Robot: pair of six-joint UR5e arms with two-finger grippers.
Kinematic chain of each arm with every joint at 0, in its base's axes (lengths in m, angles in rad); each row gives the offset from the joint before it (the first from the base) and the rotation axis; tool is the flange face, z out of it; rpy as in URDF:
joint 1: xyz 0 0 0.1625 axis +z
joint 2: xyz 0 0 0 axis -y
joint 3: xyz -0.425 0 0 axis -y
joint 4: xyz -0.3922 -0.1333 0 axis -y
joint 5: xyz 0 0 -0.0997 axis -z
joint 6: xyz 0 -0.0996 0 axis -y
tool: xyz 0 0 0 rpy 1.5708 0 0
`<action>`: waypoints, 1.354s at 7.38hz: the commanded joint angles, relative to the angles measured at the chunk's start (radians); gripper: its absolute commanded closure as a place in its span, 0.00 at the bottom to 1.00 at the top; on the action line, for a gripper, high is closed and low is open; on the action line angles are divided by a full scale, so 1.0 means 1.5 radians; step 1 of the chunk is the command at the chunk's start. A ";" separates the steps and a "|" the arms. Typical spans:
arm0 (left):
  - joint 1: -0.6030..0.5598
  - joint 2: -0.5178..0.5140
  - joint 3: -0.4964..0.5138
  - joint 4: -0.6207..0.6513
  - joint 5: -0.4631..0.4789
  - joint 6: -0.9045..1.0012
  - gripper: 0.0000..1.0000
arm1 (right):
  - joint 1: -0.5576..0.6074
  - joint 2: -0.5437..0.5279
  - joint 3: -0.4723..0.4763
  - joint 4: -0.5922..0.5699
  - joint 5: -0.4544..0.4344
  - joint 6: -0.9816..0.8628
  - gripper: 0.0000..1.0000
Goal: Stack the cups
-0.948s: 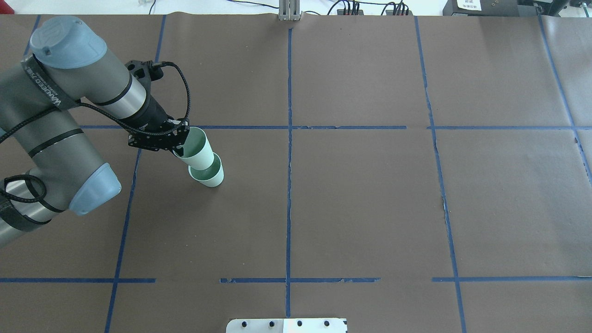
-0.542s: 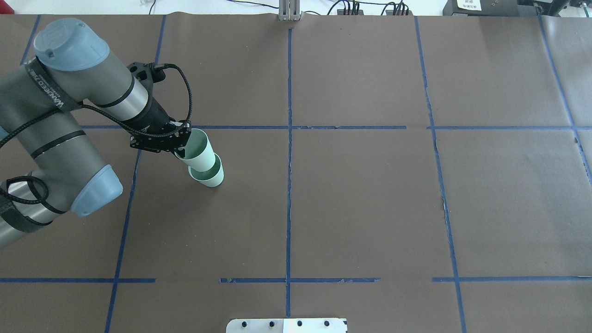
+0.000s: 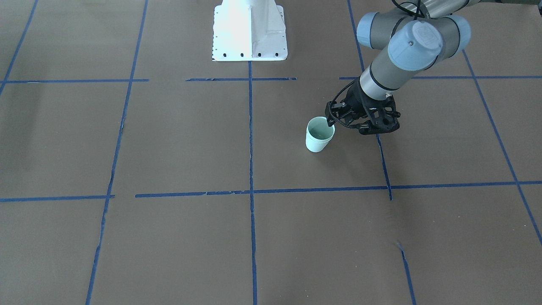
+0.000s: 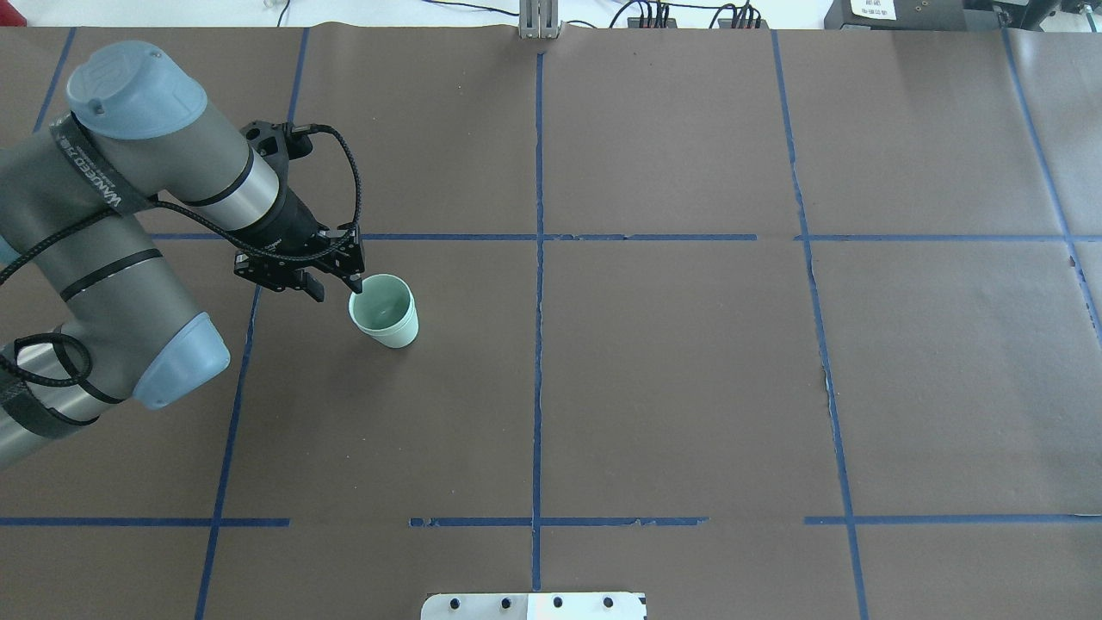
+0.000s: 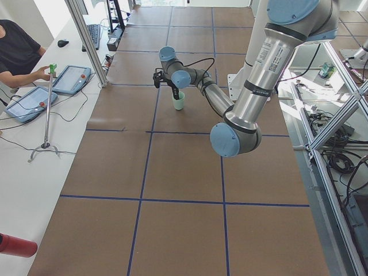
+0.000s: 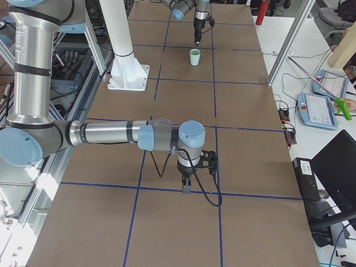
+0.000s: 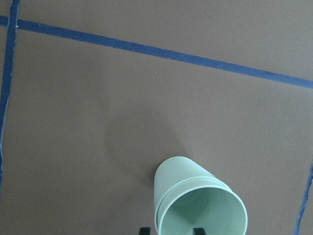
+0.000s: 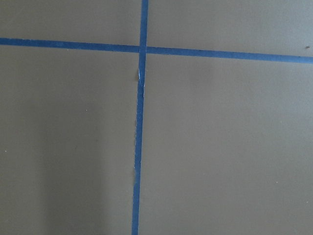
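The two pale mint-green cups (image 4: pixel 385 312) stand nested, one inside the other, upright on the brown table. They also show in the front view (image 3: pixel 319 135), the left wrist view (image 7: pixel 195 205) and small in both side views (image 5: pixel 179 102) (image 6: pixel 194 57). My left gripper (image 4: pixel 335 288) is open, just left of the stack at rim height, and holds nothing. In the left wrist view one fingertip (image 7: pixel 143 230) is outside the cup wall and the other looks inside the rim. My right gripper (image 6: pixel 186 186) shows only in the right side view, low over the table; whether it is open or shut I cannot tell.
The table is covered in brown paper (image 4: pixel 671 370) with blue tape lines. The white robot base plate (image 3: pixel 249 29) sits at the robot's edge. Operators' tablets (image 5: pixel 75 77) lie on a side bench beyond the far edge.
The upper cup, held tilted over the lower one before, now sits nested in it. My left gripper has opened and let it go.
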 commanded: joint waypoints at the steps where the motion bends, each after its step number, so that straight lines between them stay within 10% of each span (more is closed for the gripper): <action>1: -0.005 0.010 -0.029 0.000 0.001 0.003 0.00 | -0.001 0.000 0.000 0.000 0.000 0.000 0.00; 6: -0.213 0.045 -0.059 0.138 -0.001 0.380 0.00 | 0.000 0.000 0.000 0.000 0.000 0.000 0.00; 10: -0.410 0.145 0.048 0.150 -0.007 0.740 0.00 | 0.000 0.000 0.000 0.000 0.000 0.000 0.00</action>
